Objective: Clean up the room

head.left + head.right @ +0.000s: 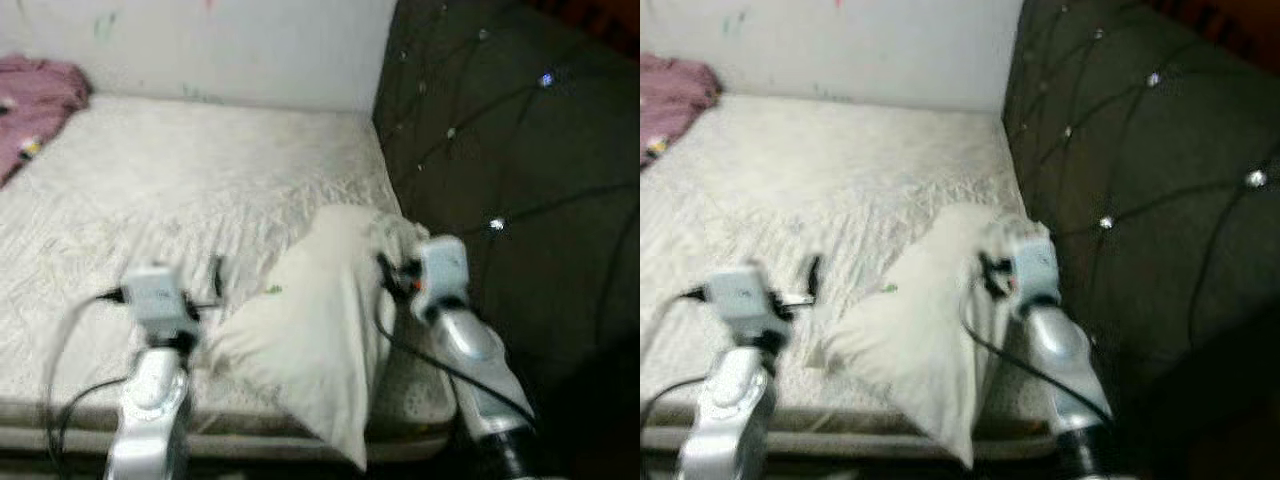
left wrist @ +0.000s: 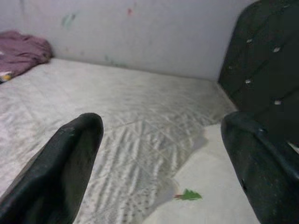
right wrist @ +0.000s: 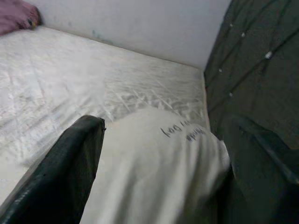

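While both grippers stand spread and empty, the soft white rectangular pillow (image 1: 318,330) lies between them, right gripper (image 3: 159,163) over its headboard-side corner, left gripper (image 2: 163,158) beside its near edge, likely for a two-armed lift.

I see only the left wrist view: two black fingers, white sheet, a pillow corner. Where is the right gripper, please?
Observer: The right gripper is over the pillow, near the dark headboard.
Operator: Is it holding the pillow?
Observer: Not clamped; its fingers are spread, with the pillow between them.
Operator: Does the pillow lie fully on the bed?
Observer: No, its lower corner hangs over the front edge of the bed.
Operator: Anything printed on it?
Observer: Yes, small dark writing, too blurred to read.
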{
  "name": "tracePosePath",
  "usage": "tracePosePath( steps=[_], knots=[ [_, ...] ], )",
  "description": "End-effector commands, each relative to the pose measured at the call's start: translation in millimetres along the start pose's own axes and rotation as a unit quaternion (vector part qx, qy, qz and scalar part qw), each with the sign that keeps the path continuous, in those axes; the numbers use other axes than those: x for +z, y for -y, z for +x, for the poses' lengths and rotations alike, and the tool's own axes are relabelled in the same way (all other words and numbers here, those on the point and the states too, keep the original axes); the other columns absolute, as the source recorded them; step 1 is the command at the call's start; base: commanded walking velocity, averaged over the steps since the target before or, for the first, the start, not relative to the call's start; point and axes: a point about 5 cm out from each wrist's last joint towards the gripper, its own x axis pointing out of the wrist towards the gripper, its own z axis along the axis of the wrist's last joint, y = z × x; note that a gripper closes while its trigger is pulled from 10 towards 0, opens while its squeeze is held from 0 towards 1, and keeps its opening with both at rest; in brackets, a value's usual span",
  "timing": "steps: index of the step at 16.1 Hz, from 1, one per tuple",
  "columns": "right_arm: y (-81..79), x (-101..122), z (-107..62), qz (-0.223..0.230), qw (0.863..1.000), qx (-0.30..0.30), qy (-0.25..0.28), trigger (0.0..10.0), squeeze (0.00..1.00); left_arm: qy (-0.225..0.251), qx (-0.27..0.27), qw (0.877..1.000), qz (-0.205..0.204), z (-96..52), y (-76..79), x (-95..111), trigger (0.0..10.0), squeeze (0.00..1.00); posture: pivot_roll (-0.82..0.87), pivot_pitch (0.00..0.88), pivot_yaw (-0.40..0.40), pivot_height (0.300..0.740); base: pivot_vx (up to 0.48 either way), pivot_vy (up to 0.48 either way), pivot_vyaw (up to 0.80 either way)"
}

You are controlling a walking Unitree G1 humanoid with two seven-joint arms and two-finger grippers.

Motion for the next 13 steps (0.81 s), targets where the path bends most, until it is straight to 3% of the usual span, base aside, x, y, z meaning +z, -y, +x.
tracePosePath(
  steps=[1, 7, 13],
  knots=[
    [-2.0, 5, 2.5, 0.004, 1.000, 0.003, 0.009, 10.0, 0.00, 0.012, 0.008, 1.000, 0.011, 0.4, -4.1, 5, 10.0, 0.00, -0.03, 0.000, -0.064, 0.740, 0.000, 0.000, 0.00],
    [-2.5, 7, 4.1, 0.006, 1.000, 0.001, 0.011, 10.0, 0.00, 0.007, 0.027, 1.000, 0.010, -1.8, -13.9, 4, 10.0, 0.00, -0.03, 0.000, -0.062, 0.740, 0.000, 0.000, 0.00],
    [-1.5, 14, 2.9, 0.015, 1.000, -0.007, 0.025, 10.0, 0.00, 0.003, 0.046, 0.997, 0.062, -12.7, -21.9, 6, 10.0, 0.00, -0.02, 0.000, -0.059, 0.740, 0.000, 0.000, 0.00]
  ],
)
